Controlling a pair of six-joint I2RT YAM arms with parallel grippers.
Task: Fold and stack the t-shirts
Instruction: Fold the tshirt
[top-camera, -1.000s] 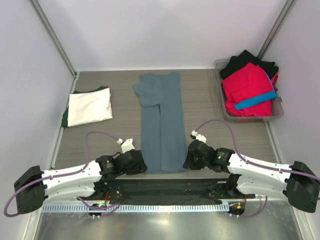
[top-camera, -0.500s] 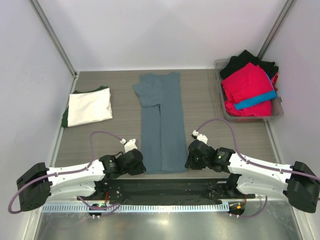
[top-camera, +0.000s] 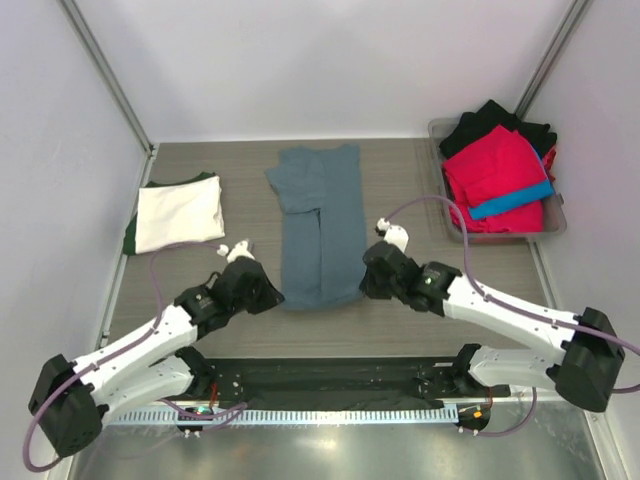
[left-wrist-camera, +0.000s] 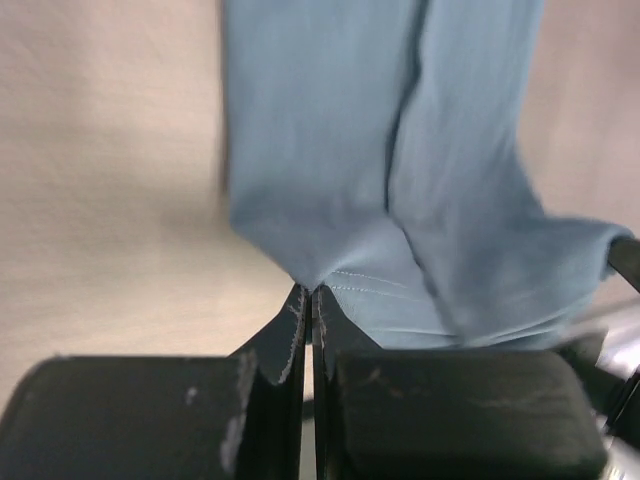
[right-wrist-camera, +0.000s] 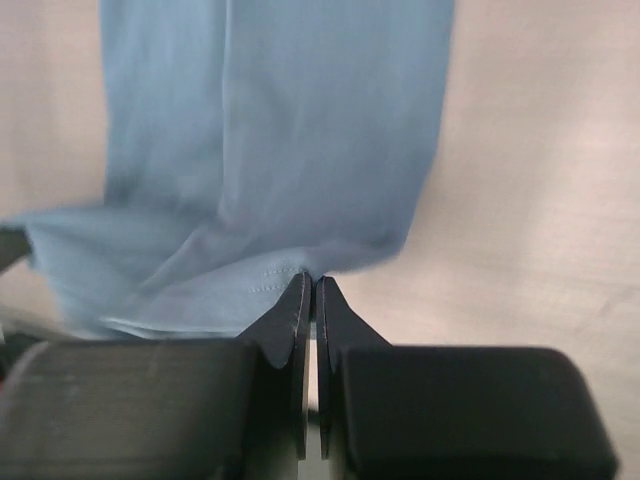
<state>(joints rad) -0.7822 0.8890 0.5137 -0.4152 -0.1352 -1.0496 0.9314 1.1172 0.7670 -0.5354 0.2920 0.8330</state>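
A slate blue-grey t-shirt (top-camera: 322, 225) lies as a long narrow strip down the middle of the table, sleeves folded in. My left gripper (top-camera: 277, 298) is shut on its near left hem corner (left-wrist-camera: 312, 284). My right gripper (top-camera: 362, 290) is shut on its near right hem corner (right-wrist-camera: 308, 272). Both corners are lifted off the table, and the hem (left-wrist-camera: 470, 300) sags between them. A folded cream-white t-shirt (top-camera: 180, 212) rests on a dark green t-shirt (top-camera: 206, 178) at the left.
A grey bin (top-camera: 553, 226) at the back right holds red (top-camera: 495, 170), black (top-camera: 495, 118) and bright blue (top-camera: 510, 200) shirts. Metal frame posts (top-camera: 105, 72) stand at the back corners. The arms' base rail (top-camera: 330, 380) runs along the near edge.
The left gripper has shut on the hem corner. Both grippers have moved away from the near edge toward the far end, carrying the shirt's hem with them.
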